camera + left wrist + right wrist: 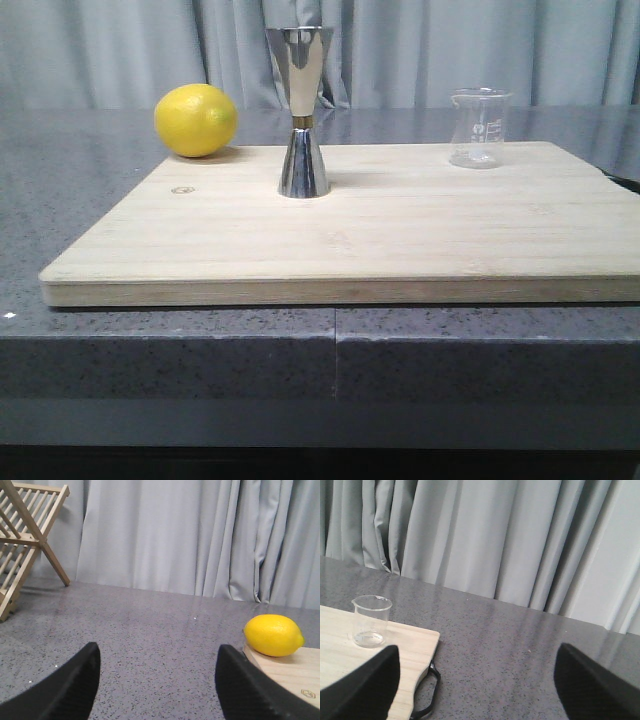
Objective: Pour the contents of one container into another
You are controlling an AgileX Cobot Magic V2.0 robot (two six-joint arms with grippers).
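Note:
A small clear glass beaker [479, 127] stands upright at the back right of a wooden cutting board [380, 240]; the right wrist view shows the beaker [370, 621] too. The tall steel hourglass jigger [301, 112] with a gold waist band stands upright near the board's back middle. Neither gripper appears in the front view. In its wrist view my left gripper [157, 655] is open over bare grey counter, left of the board. My right gripper [477, 657] is open over the counter, to the right of the board and away from the beaker.
A yellow lemon [196, 120] rests at the board's back left corner, also seen as the lemon [273, 635]. A wooden drying rack [25, 545] stands far left. A black loop handle [431, 692] hangs at the board's right edge. Grey curtains hang behind.

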